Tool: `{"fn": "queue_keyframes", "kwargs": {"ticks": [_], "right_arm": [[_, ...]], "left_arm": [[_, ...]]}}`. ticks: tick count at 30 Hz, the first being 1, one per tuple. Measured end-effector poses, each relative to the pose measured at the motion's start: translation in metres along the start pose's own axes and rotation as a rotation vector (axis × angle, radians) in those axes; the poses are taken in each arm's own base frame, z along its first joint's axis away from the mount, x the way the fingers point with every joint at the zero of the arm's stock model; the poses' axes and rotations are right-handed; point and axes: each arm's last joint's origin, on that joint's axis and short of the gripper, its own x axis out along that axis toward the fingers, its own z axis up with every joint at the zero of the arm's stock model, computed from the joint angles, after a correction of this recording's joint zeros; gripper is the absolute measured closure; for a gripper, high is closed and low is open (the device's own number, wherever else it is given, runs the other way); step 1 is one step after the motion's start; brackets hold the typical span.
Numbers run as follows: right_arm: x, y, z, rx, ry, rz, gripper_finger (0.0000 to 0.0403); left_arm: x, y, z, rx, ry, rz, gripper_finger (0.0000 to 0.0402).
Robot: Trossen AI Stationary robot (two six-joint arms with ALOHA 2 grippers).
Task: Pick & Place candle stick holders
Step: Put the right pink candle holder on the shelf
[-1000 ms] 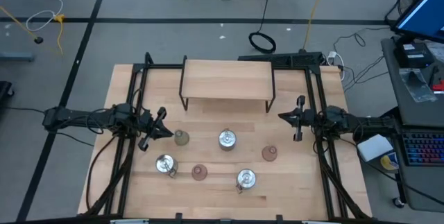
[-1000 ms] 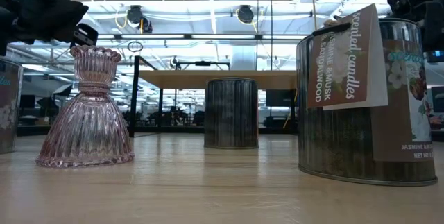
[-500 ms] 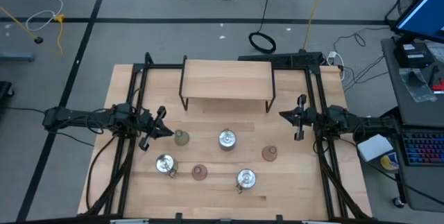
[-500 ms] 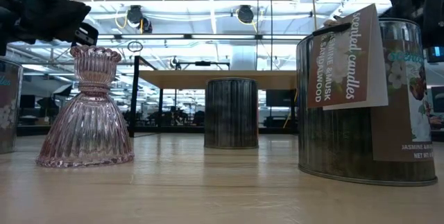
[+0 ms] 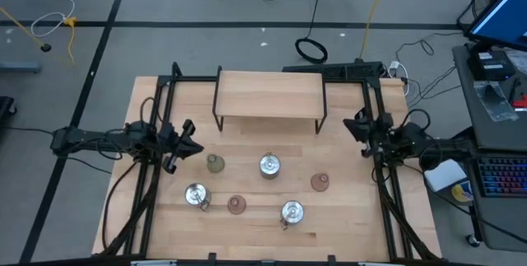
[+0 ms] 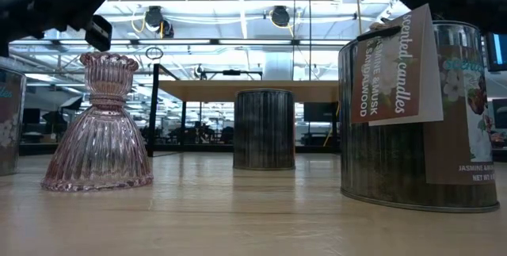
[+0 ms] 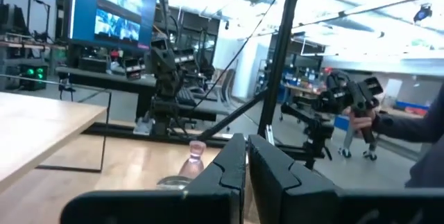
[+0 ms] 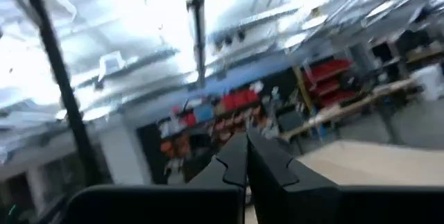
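On the tabletop (image 5: 346, 208) sit three glass candle stick holders and three candle tins, none of them in my grasp. My left end effector (image 5: 186, 141) hangs over the left side, just beside the olive-green glass holder (image 5: 215, 163); seen from my left wrist, its fingers (image 7: 232, 168) are pressed together with only a thin seam between them and nothing held. My right end effector (image 5: 360, 126) is up near the right frame post, well apart from every holder, and from my right wrist its fingers (image 8: 236, 158) likewise meet, holding nothing.

One silver candle tin stands mid-tabletop, in front of the wooden riser shelf (image 5: 269, 95). A second silver candle tin sits toward the front left, and a third silver candle tin toward the front right. One pinkish-brown glass holder (image 5: 237, 205) stands between those two front ones; the other pinkish-brown holder (image 5: 319, 182) is to the right of centre. At tabletop height, a ribbed pink holder (image 6: 98, 125) stands upright, and a labelled tin (image 6: 416, 109) is close to the camera.
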Motion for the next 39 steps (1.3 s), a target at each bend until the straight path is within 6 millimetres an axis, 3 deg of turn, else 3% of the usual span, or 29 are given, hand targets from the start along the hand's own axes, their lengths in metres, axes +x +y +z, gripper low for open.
{"fn": "queue_keyframes", "kwargs": {"ticks": [5, 13, 18, 23, 28, 39], "right_arm": [[0.022, 0.016, 0.025, -0.007, 0.081, 0.078, 0.0403], [0.077, 0.040, 0.046, -0.009, 0.597, 0.069, 0.0403], [0.099, 0.048, 0.051, -0.018, 0.949, -0.040, 0.0403], [0.107, 0.050, 0.052, -0.030, 1.250, -0.163, 0.0403], [0.110, 0.055, 0.047, 0.016, 1.456, -0.154, 0.0403], [0.112, 0.058, 0.036, 0.117, 1.549, -0.099, 0.0399]], "left_arm": [[0.000, 0.000, 0.000, 0.000, 0.002, 0.000, 0.0382], [0.000, 0.000, 0.000, -0.073, 0.005, -0.001, 0.0382], [0.000, 0.000, -0.001, -0.146, 0.010, -0.006, 0.0382], [0.000, 0.000, -0.001, -0.185, 0.010, -0.006, 0.0382], [0.000, 0.000, -0.001, -0.187, 0.010, -0.006, 0.0382], [0.000, 0.000, -0.001, -0.187, 0.010, -0.007, 0.0382]]}}
